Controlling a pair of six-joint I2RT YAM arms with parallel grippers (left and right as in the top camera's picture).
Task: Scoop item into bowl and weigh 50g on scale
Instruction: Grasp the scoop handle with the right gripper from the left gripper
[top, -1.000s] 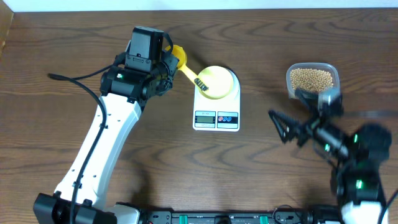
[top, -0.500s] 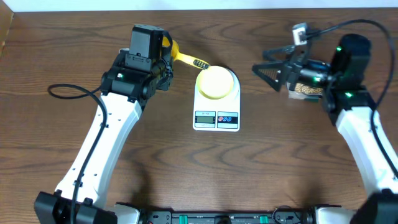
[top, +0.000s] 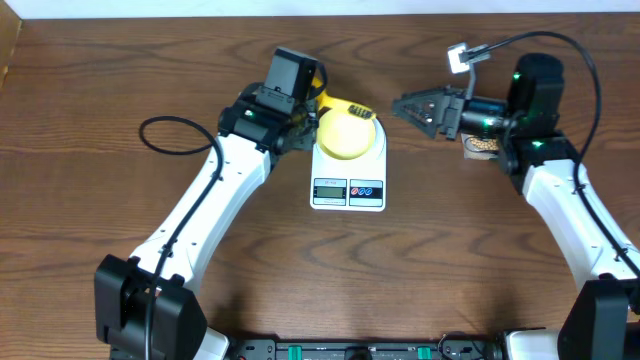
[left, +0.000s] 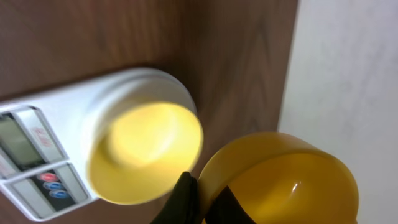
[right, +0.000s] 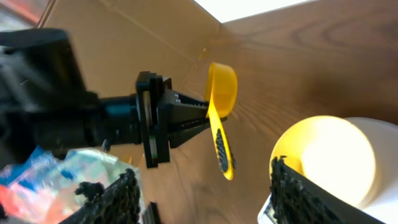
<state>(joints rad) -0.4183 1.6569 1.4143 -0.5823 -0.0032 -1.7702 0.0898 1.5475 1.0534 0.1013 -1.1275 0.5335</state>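
The pale yellow bowl (top: 345, 135) sits on the white scale (top: 348, 190), and no beans show inside it (left: 146, 152). My left gripper (top: 303, 100) is shut on a yellow scoop (top: 335, 104) just behind the bowl. The scoop's cup (left: 280, 180) looks empty. My right gripper (top: 408, 108) is open to the right of the scale and points left at the scoop. In the right wrist view the scoop handle (right: 222, 149) hangs just beyond its spread fingertips (right: 118, 193). The beans (top: 483, 145) lie in a clear container, mostly hidden under the right arm.
The scale's display and buttons (top: 347, 189) face the front edge. A black cable (top: 170, 135) loops in the air left of the left arm. The table's back edge (top: 400, 12) runs close behind both grippers.
The left arm carried the scoop right, to just behind the bowl. The right arm swung up from the front right and now reaches left toward the scoop.
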